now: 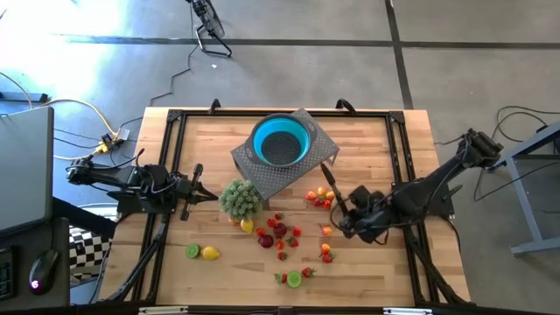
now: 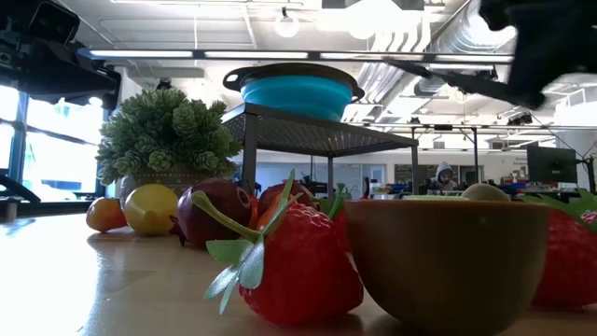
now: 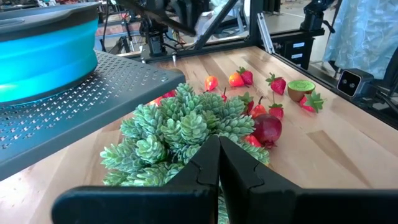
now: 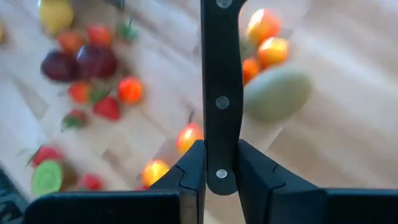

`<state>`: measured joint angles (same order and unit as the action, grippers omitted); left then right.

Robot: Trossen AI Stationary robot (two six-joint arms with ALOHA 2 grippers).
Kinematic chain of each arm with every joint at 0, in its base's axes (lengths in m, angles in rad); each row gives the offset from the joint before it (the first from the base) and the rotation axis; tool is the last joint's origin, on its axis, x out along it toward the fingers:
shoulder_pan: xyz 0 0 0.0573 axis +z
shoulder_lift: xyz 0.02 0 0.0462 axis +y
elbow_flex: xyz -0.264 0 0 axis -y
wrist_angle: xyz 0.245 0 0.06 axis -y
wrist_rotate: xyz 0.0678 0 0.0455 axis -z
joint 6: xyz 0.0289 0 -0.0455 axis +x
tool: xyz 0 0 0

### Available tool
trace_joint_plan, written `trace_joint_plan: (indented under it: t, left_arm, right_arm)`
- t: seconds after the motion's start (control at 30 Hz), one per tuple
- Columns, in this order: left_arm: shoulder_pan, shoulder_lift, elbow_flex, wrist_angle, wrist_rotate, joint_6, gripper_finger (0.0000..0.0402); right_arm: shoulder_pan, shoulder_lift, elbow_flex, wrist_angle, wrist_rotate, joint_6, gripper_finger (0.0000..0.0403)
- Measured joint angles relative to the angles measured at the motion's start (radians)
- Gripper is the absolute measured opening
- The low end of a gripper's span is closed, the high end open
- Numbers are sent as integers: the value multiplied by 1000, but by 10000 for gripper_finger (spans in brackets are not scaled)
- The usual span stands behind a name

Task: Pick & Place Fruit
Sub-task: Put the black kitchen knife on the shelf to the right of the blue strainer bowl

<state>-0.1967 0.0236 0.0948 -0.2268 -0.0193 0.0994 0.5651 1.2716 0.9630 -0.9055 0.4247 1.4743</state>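
A robotics lab or industrial workshop — the low view looks past the wooden table [image 1: 385, 262] into a large open hall with exposed ceiling ducts [image 2: 420, 56], strip lights [image 2: 177, 54] and tall windows [image 2: 37, 149]. Monitors [image 2: 550, 166] stand on distant benches. From above, a polished concrete floor [image 1: 455, 52] with trailing cables [image 1: 79, 109] surrounds the black-framed rig — a laptop [image 1: 22, 166] and mouse [image 1: 39, 271] sit beside it.

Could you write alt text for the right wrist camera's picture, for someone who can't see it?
The right pincer grips a black-handled knife above a wooden table. Below lie scattered small fruits, red, orange and yellow, and one pale green oval piece.
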Motion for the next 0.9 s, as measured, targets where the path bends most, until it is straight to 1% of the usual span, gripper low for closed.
trace_joint_plan:
  t: [0.4, 0.5, 0.6, 0.67, 0.77, 0.9]
  left_arm:
    - [0, 0, 0, -1, 0, 5, 1]
    - [0, 0, 0, -2, 0, 5, 1]
    - [0, 0, 0, -2, 0, 0, 1]
    - [0, 0, 0, -2, 0, 0, 1]
    - [0, 0, 0, -2, 0, 1, 1]
    - [0, 0, 0, -3, 0, 1, 1]
  right_arm:
    - [-182, 0, 260, -94, 143, -354, 53]
    - [-242, 0, 316, -123, 153, -417, 53]
    - [-315, 0, 364, -156, 144, -440, 53]
    - [-366, -1, 383, -171, 120, -479, 53]
    - [-446, -1, 396, -170, 61, -530, 53]
    - [-564, -1, 401, -169, -47, -586, 53]
